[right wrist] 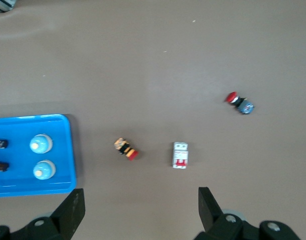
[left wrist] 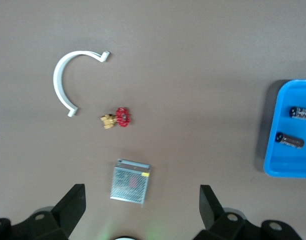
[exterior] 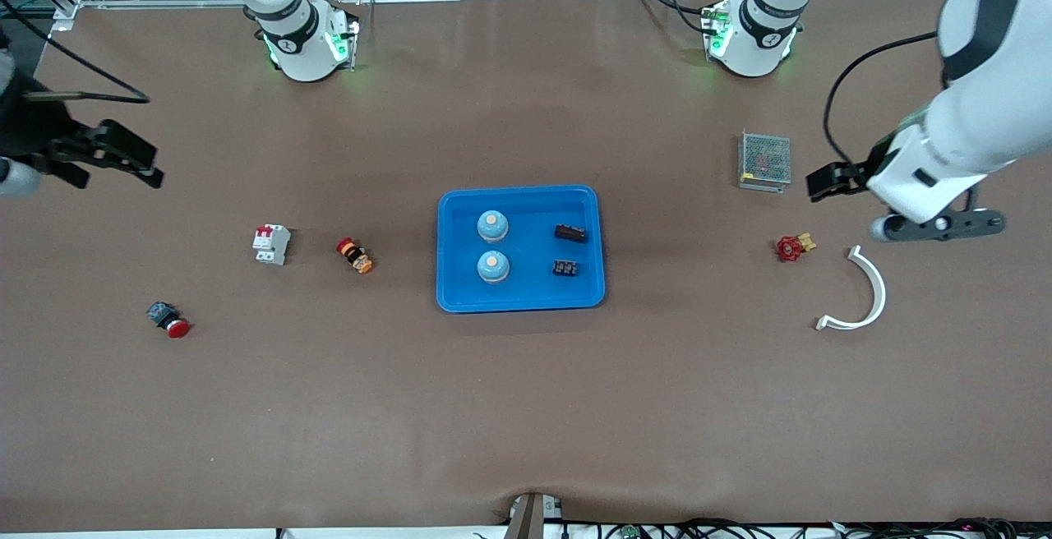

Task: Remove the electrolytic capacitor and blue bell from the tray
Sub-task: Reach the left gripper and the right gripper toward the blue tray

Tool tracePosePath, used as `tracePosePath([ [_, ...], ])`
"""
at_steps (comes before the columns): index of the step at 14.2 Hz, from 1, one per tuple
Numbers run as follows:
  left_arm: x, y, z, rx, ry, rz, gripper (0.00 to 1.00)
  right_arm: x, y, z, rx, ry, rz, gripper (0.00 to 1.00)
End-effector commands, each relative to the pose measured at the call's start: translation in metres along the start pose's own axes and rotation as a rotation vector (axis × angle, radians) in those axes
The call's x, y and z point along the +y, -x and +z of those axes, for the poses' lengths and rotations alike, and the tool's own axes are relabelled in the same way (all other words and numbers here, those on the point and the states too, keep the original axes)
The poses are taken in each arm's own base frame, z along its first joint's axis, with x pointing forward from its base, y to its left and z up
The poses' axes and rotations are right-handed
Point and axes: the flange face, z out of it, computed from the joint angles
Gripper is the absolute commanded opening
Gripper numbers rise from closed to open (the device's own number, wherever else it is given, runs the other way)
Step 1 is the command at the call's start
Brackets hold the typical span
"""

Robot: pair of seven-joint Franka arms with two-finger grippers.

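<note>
**Both pincers wide and empty, tray still full**

On the worktop's middle sits the tray (exterior: 520,248), holding two blue bells (exterior: 492,227) toward the right arm's end and two dark capacitors (exterior: 570,233) toward the left arm's end. Nothing has come out yet.

Left pincer (exterior: 830,179) hangs over the worktop's left-arm end, beside the mesh box (exterior: 764,161), fingers fully spread, holding nothing. Right pincer (exterior: 123,157) hangs over the right-arm end, likewise spread wide and empty. Neither is near the tray.

To do this step well, I judge each arm should take the item closest to it: the left arm a capacitor (left wrist: 290,140), the right arm a bell (right wrist: 41,144). The bells stand close together, so come straight down over the one chosen, without knocking its neighbour. The capacitor lies low, so straddle its short width, drop nearly to the floor, and clear the rim before moving away.
</note>
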Motion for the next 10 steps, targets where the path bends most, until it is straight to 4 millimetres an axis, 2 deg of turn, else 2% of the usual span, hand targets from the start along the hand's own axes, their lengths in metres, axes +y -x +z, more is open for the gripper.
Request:
tracePosePath([
  [1,0.028,0.009,0.024,0.003,0.027,-0.077,1.00,-0.044,-0.003,0.015,-0.005,-0.012,0.044,1.00],
  [3,0.057,0.016,0.049,0.002,0.041,-0.141,1.00,-0.086,-0.004,0.035,-0.014,-0.010,0.063,1.00],
  [6,0.093,0.024,0.092,0.012,0.049,-0.195,1.00,-0.163,0.009,0.078,-0.010,-0.011,0.115,1.00],
  [10,0.149,0.033,0.138,0.004,0.061,-0.329,1.00,-0.223,0.017,0.145,-0.072,0.025,0.089,1.00],
])
